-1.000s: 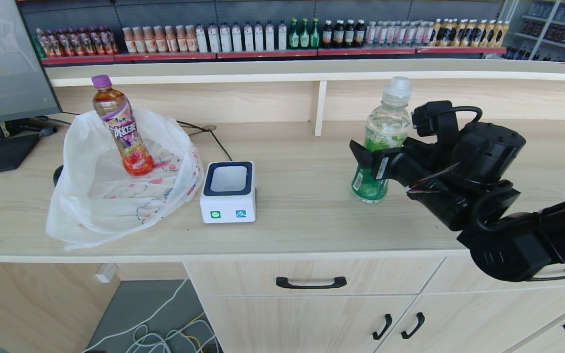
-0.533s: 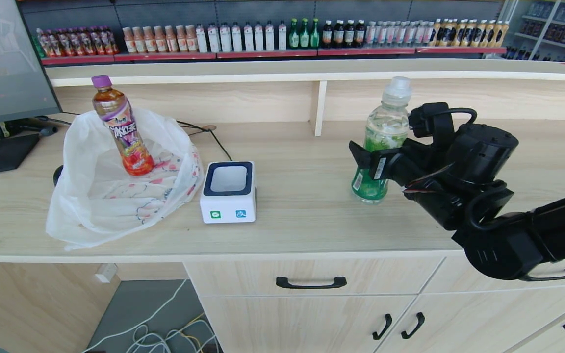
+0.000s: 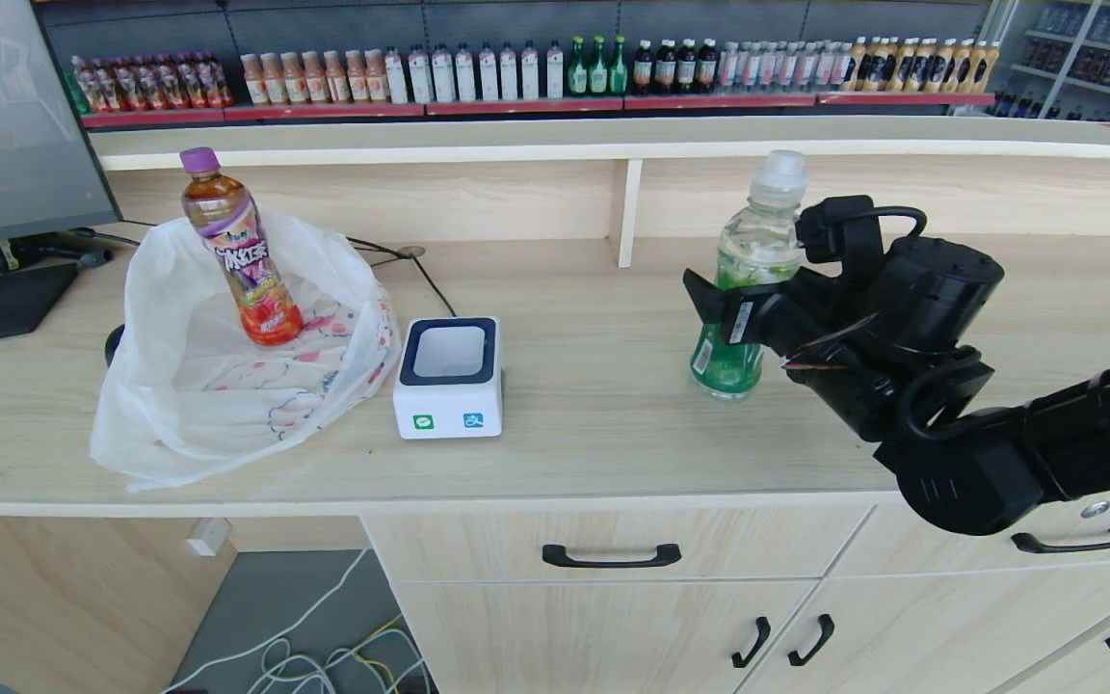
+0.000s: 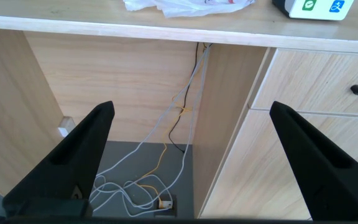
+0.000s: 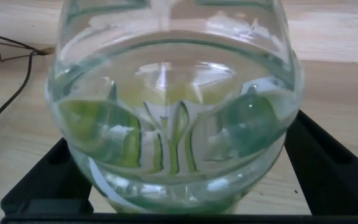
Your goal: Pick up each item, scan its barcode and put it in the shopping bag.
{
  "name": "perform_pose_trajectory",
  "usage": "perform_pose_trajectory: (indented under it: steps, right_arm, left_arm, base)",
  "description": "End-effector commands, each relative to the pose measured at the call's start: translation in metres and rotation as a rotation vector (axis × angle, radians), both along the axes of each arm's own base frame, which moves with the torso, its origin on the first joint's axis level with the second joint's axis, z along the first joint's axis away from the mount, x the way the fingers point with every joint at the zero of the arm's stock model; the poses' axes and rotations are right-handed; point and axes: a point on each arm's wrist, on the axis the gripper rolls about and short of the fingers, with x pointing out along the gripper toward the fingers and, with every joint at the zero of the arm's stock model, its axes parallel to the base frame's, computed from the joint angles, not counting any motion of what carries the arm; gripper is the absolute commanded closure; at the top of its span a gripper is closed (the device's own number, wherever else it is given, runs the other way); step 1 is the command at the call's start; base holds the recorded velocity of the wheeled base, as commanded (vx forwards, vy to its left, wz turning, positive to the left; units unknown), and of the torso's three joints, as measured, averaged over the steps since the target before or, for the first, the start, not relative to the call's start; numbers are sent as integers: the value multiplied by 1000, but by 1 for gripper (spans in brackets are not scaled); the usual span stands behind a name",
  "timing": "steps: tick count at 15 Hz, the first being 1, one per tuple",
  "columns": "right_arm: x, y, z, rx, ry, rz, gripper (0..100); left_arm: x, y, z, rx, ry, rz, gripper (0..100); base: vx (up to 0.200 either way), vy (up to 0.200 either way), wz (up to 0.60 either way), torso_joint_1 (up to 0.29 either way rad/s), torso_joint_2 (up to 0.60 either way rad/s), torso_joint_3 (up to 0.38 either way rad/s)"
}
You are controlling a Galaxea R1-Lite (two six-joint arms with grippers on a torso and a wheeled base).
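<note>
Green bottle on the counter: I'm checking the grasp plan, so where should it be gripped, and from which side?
Grip the green bottle around its round mid-body, below the narrowing neck, coming in level from the robot's right. It stands upright on the counter, so a side grasp likely suits best; the open right gripper straddles it at that height.

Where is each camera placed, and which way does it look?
Head view: high, facing forward and down at the counter; right arm shows, right gripper around the green bottle.
Left wrist view: below the counter edge, facing the cabinet front; left gripper open.
Right wrist view: close against the bottle, between its fingers.
Shared: head and left wrist views both show the scanner.
</note>
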Motion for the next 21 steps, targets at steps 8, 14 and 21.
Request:
perform_pose_trajectory:
  steps: [8,14,21]
  right_arm:
    - [-2,-2,7,19,-17,2,100]
    - [-4,-4,11,24,-27,0,100]
    - [-14,-8,29,28,-72,-6,100]
  left_arm:
    - [0,0,0,0,-1,1,0]
    - [0,0,0,0,-1,1,0]
    - [0,0,0,0,-1,2,0]
  base:
    - [0,0,0,0,0,0]
    - [0,0,0,0,0,0]
    - [0,0,0,0,0,0]
